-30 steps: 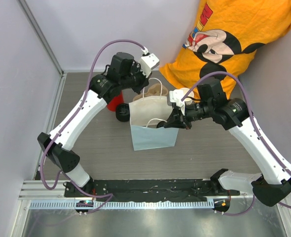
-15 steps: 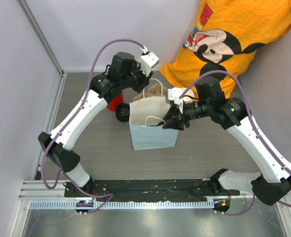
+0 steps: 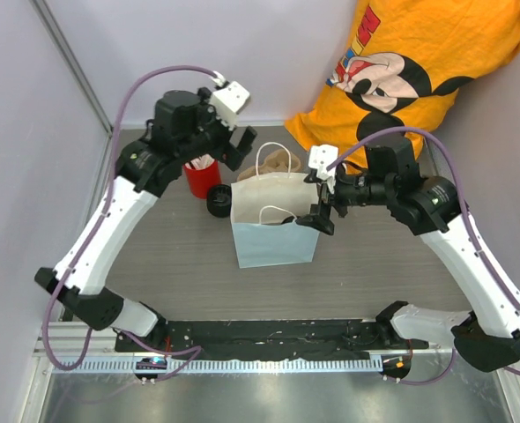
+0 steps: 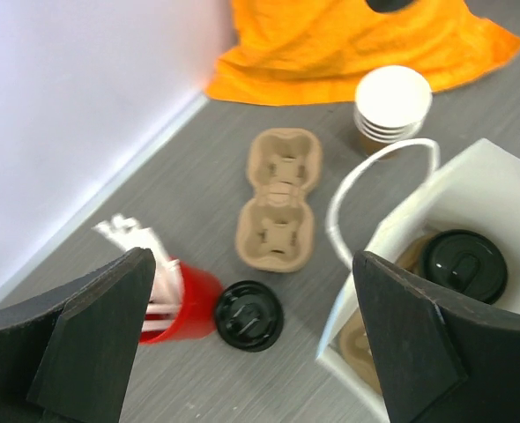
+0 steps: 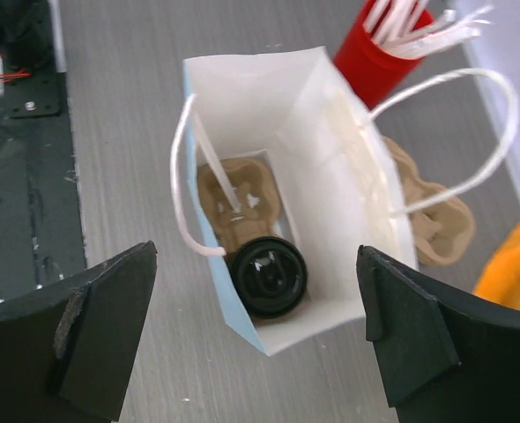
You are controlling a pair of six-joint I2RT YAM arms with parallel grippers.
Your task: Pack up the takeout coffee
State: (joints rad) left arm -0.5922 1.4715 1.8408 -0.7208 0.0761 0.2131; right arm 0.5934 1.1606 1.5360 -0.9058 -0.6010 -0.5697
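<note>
Inside the white paper bag (image 5: 330, 167), toward its right end, the takeout coffee (image 5: 269, 275) stood upright with its black lid facing up. A brown pulp carrier (image 5: 238, 198) lay on the bag floor beside or under it. Whether the cup sat in a socket of that carrier could not be told. Standing it upright presumably kept the drink from spilling, and the carrier probably steadied it.

The bag stood at mid-table with its mouth open and both cord handles loose. Nothing was gripping the handles.

The right gripper (image 3: 317, 204) hung at the bag's right rim with its jaws spread wide and nothing between them. Judged: released, so the cup was resting on its own.

The left gripper (image 3: 235, 148) was raised over the back of the table, apart from the bag. Its jaws were also spread wide and empty.

Below the left gripper, outside the bag, were a red cup of white sticks (image 4: 185, 304), a loose black lid (image 4: 248, 315) and a second pulp carrier (image 4: 278, 203). A stack of white paper cups (image 4: 392, 101) stood farther off, by an orange shirt (image 3: 419, 62).

Judged: packing was essentially done, with the coffee already in the bag.
</note>
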